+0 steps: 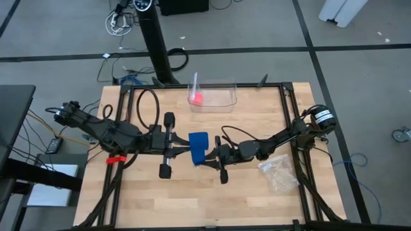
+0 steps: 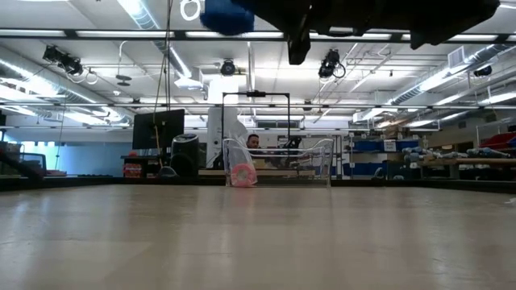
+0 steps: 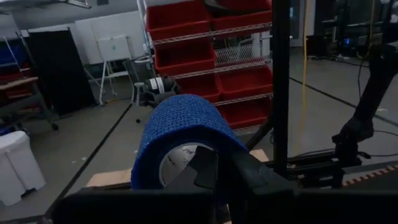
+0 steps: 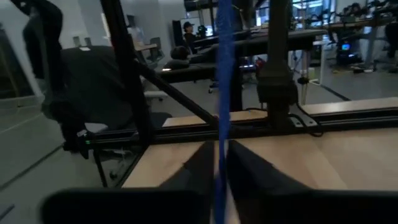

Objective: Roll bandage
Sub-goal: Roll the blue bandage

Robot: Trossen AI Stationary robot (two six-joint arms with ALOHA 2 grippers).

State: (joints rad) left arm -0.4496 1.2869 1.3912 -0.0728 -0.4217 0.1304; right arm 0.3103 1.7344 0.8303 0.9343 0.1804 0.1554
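Blue bandage (image 1: 198,147) held mid-frame above the surface (image 1: 192,199).
My left gripper (image 1: 182,149) clamps the roll; my right gripper (image 1: 209,156) pinches its strip.

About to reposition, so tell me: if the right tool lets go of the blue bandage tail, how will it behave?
Likely floppy: the bandage tail shows as a thin taut strip only while the right tool pinches it. Released, it would probably sag and curl. The rolled part in the left tool looks light, and apt to roll if set down.

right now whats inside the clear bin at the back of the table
The clear bin holds one small pink object at its left end. The rest of its floor looks bare through the walls; nothing there appears covered.
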